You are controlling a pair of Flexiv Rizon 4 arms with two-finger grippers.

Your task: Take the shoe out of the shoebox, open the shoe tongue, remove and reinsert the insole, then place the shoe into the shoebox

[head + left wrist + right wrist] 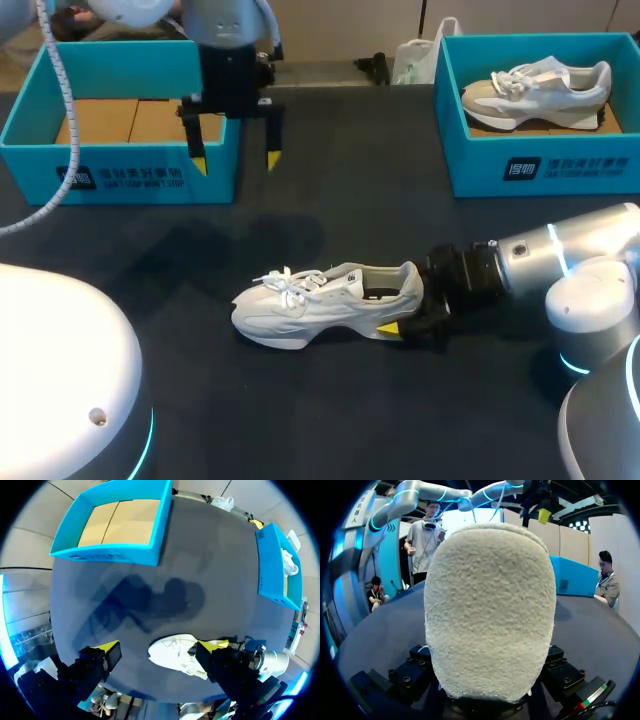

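The right claw [405, 312] lies low over the dark matte tabletop [330, 410] and appears clamped on the heel of the white and grey mesh-and-suede running shoe [320, 305]. Its near yellow tip presses against the side of the sole, and the far finger is hidden behind the heel. In its own wrist view the fuzzy heel of the shoe [490, 610] fills the space between the jaws. A hold at the heel likely serves to pin the shoe upright on its sole, toe pointing away from the arm, so the laces, tongue and opening are free for the other arm.

The left claw [235, 158] hangs spread wide and empty, high above the table, just in front of the empty teal cardboard shoebox [120, 175]. In its wrist view the shoe [172, 655] lies below, between its fingers but well apart from them, so a descent onto the tongue looks plausible.

The shoe is out of the box and on the table. It is well apart from this box and from the second teal shoebox [540, 165], which holds another pale running shoe [535, 90].
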